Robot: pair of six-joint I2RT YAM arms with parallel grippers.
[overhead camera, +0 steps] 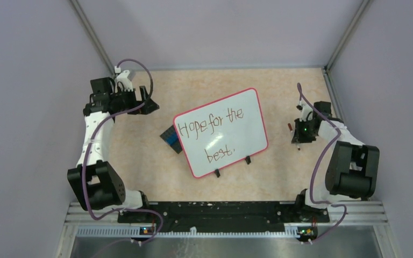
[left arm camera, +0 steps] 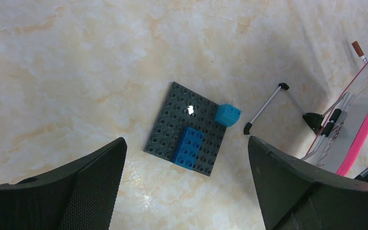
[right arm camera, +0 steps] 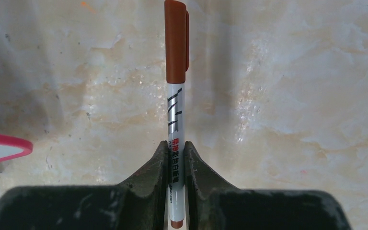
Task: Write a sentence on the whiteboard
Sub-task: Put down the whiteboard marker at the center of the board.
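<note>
Reading "Hope for the best.", whiteboard (overhead camera: 247, 134) sentence (overhead camera: 214, 126)

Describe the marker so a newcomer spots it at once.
Start at the whiteboard mid-table; the right gripper sits just to its right. Pinched between its fingers is the marker: thin white barrel, black print, red-brown cap. It's the only pen-shaped thing, unlike the blocky brick plate left of the board.

White arm links (overhead camera: 90, 145), black joints (overhead camera: 99, 185), purple cables (overhead camera: 317, 164), black-fingered left hand (left arm camera: 186, 143)
</note>
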